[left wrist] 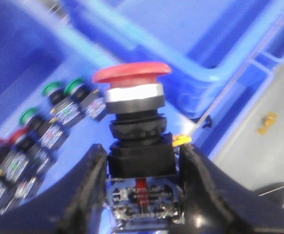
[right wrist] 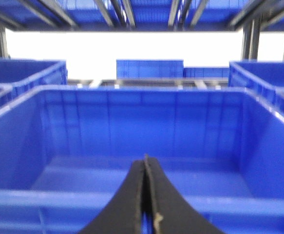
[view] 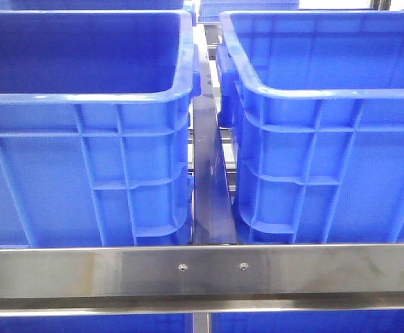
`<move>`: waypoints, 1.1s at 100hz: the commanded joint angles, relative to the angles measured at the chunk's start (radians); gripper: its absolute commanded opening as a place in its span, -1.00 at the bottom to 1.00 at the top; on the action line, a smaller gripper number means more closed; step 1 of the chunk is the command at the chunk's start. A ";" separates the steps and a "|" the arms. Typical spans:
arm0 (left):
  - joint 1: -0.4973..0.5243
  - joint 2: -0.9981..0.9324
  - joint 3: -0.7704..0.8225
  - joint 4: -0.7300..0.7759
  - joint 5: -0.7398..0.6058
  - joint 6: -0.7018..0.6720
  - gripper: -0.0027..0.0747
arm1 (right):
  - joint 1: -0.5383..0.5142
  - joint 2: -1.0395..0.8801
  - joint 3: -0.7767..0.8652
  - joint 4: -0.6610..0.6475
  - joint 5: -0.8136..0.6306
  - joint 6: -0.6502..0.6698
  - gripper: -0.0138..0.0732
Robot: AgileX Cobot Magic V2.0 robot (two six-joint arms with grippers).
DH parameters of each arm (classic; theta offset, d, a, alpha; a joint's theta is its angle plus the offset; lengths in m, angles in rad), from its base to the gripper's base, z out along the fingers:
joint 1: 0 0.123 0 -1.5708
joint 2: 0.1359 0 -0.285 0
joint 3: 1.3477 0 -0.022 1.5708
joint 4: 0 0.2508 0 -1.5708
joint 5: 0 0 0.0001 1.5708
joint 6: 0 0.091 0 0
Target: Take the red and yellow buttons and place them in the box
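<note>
- Left gripper [left wrist: 142, 195] clenched on the red button [left wrist: 134, 122], lifted over a blue crate [left wrist: 190, 83].
- More buttons [left wrist: 59, 112] lying in that crate, below the red one.
- Right gripper [right wrist: 145, 195] pinched shut, holding nothing.

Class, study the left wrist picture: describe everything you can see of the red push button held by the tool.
The red push button stands upright between the left tool's fingers, which clamp its black square body on both sides. On top is a wide, glossy red mushroom cap, under it a white collar, then a ribbed black ring. Below the body a contact block shows, with a red strip and metal terminals. It looks plastic and is slightly blurred.
</note>
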 commanded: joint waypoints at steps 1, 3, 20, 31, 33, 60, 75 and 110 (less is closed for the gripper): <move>-0.033 -0.031 -0.021 0.019 -0.069 0.016 -0.98 | 0.000 -0.022 -0.018 0.000 -0.126 0.030 -0.84; -0.037 -0.031 -0.021 0.019 -0.069 0.016 -0.98 | 0.000 -0.022 -0.028 0.000 -0.121 0.049 -0.84; -0.051 -0.031 -0.021 0.015 -0.085 0.038 -0.98 | 0.000 -0.006 -0.227 0.000 0.207 0.210 -0.84; -0.051 -0.031 -0.021 0.015 -0.094 0.040 -0.98 | 0.002 0.060 -0.425 0.000 0.534 0.210 -0.84; -0.051 -0.031 -0.021 0.015 -0.096 0.042 -0.98 | 0.002 0.078 -0.450 0.000 0.588 0.209 -0.84; -0.051 -0.031 -0.021 0.011 -0.098 0.065 -0.98 | 0.003 0.373 -0.829 0.017 1.072 0.203 -0.84; -0.051 -0.031 -0.021 0.009 -0.098 0.066 -0.98 | 0.003 0.484 -0.870 0.022 1.093 0.179 -0.84; -0.051 -0.031 -0.021 0.009 -0.098 0.067 -0.98 | 0.003 0.579 -0.870 0.310 1.031 0.020 -0.21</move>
